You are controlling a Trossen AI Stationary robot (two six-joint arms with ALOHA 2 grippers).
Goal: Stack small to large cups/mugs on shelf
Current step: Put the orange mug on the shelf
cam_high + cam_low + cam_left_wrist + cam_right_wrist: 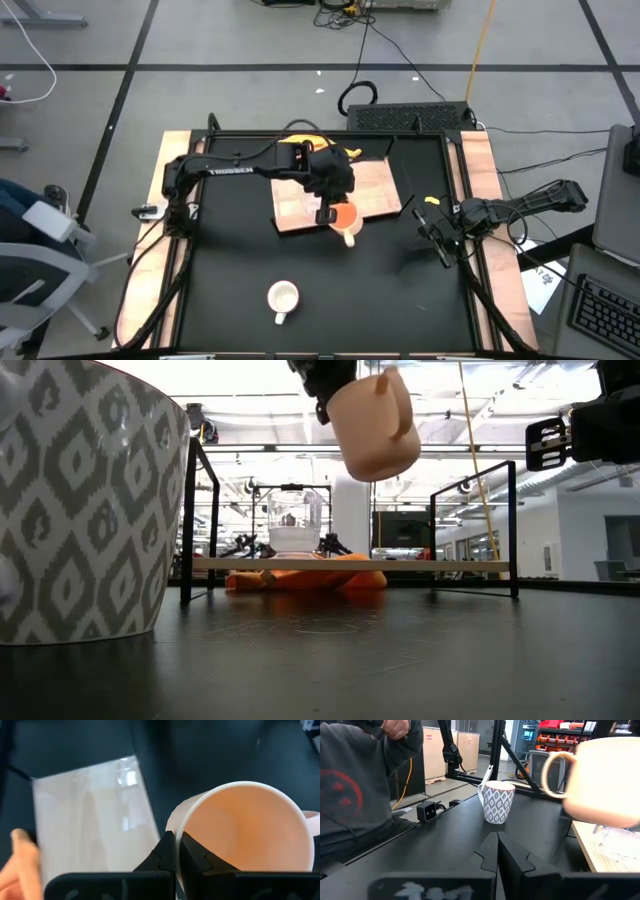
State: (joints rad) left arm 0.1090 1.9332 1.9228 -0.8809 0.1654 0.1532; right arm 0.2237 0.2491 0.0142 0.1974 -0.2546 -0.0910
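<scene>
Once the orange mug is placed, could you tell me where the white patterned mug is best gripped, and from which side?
Probably by its rim, from straight above. The white patterned mug stands upright and alone on the black table, mouth open upward, so one finger can go inside and one outside. Its handle points toward the table's front edge; grip away from it. The left gripper holds the orange mug that way.

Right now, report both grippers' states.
Left gripper: shut on the rim of the yellow-orange mug, held in the air by the shelf.
Right gripper: shut, holding nothing, at the table's right side.

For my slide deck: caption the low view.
Left tool holds the yellow-orange mug aloft above the shelf, clear glass cup waiting.
</scene>
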